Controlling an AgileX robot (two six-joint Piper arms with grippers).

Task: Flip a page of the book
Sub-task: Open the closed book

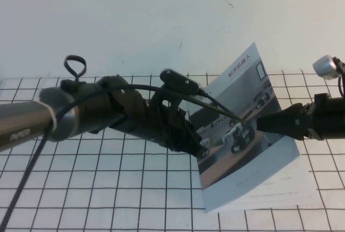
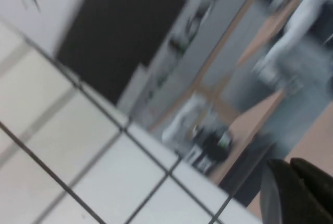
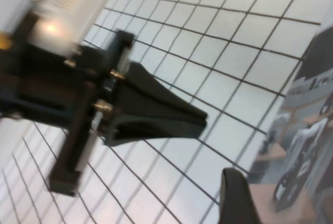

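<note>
The page stands lifted, its long axis toward the counter's far edge; the left hand is beside its left edge, while the right hand touches it, grip unclear.

From above on our own side we look down, while both wrist cameras sit close, sharing the page.

Glossy paper page; matt black plastic left end effector.
</note>
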